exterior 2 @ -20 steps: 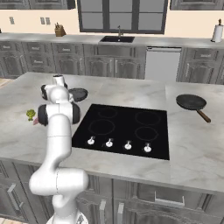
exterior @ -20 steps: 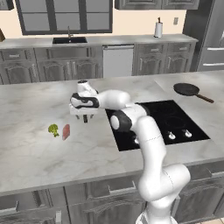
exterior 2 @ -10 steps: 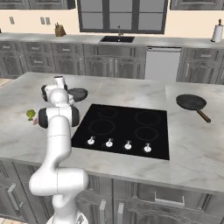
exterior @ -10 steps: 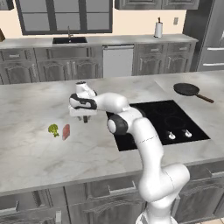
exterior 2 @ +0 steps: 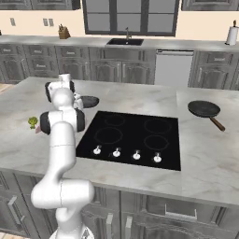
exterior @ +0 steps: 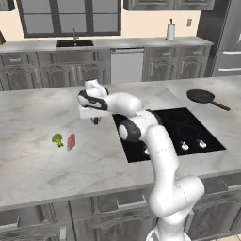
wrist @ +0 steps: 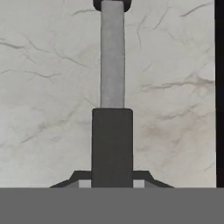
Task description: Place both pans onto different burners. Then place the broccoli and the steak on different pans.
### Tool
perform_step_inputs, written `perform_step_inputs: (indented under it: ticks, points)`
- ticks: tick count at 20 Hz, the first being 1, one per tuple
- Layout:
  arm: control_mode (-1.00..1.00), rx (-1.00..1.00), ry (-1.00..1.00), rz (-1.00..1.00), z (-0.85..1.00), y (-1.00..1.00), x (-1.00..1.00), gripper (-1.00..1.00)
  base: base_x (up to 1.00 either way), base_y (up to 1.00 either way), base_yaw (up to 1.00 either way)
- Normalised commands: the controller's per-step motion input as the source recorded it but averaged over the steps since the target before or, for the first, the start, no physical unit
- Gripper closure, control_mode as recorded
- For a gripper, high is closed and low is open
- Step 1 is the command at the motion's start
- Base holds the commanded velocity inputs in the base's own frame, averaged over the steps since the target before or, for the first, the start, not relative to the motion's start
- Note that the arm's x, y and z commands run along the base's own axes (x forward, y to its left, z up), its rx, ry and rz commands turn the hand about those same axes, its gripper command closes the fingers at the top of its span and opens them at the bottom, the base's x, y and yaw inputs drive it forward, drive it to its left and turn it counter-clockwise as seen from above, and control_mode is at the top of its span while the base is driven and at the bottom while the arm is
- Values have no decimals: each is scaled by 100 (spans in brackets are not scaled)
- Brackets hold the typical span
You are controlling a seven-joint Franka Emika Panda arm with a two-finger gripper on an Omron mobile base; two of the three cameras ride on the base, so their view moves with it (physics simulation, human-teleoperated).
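I had the pincer (exterior: 95,120) low over the marble counter (exterior: 33,164), just left of the black cooktop (exterior: 188,127), and its jaws were pressed together on the long handle (wrist: 112,127) of the near pan (exterior 2: 88,101). In the hand view that handle ran straight up from between the fingertips, dark at the gripped end, grey further along, meeting the pan's rim at the top edge, with veined marble to either side. From the right base view the pan's dark bowl lay just beyond the pincer, lifted off the counter near the cooktop's far left corner, largely hidden by the arm. The broccoli (exterior: 57,139) sat on the counter to the left of the pincer and nearer me, with the steak (exterior: 71,141) just beside it on the pincer's side; I could not tell whether the two touched. The second pan (exterior: 201,96) rested well away to the right of the pincer, past the cooktop, its brown handle (exterior: 220,106) pointing toward the front right. The burner rings (exterior 2: 108,136) on the cooktop carried nothing, and the white knobs (exterior 2: 126,153) lined its front edge.
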Motion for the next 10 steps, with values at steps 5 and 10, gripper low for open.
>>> perform_step_inputs:
  ticks: [5, 10]
  points:
    - [-100, 0, -16, -10, 7, -60, -80, 100, 0, 0, 0]
    - [-100, 0, -31, -9, 0, -47, -90, 100, 0, 0, 0]
